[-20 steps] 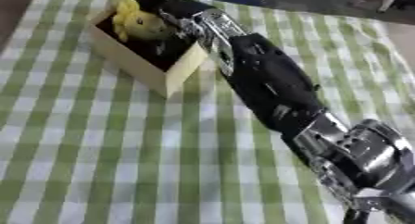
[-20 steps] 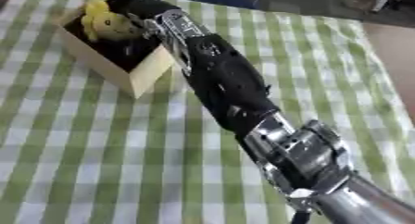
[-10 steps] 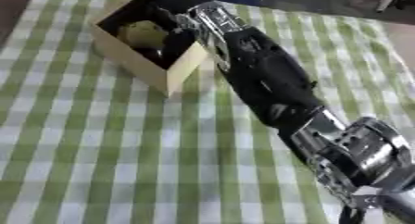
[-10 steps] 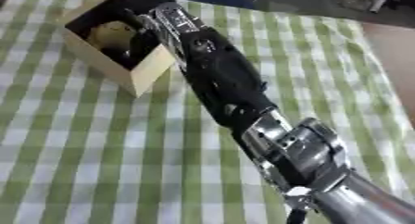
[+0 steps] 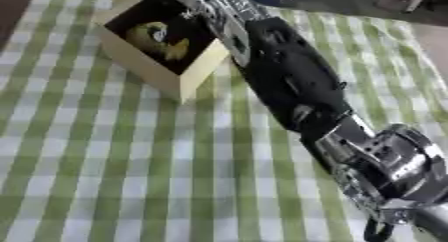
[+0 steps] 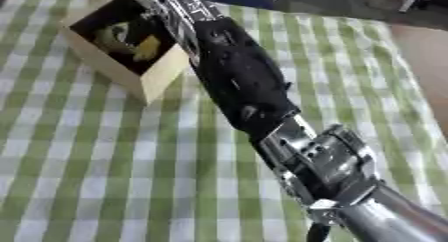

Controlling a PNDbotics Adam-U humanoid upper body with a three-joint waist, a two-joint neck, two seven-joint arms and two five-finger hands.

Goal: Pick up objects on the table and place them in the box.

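Reaching along the worktop (image 5: pixel 105 176), the right hand (image 5: pixel 206 1) sits at the box (image 5: pixel 157 71) far rim, fingers' state unclear, yellow toy (image 5: pixel 162 38) just left inside.

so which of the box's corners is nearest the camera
The cream cardboard box points its lower corner, by the black right forearm, toward the camera; the other corners lie farther up the green checked tablecloth.

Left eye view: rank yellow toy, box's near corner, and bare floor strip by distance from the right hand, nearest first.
From the right hand, at the box's far right rim:
1. Yellow toy, inside the box, just left of and below the hand.
2. Box's near corner, toward the camera.
3. Bare floor strip, past the table's right edge, clearly farthest.
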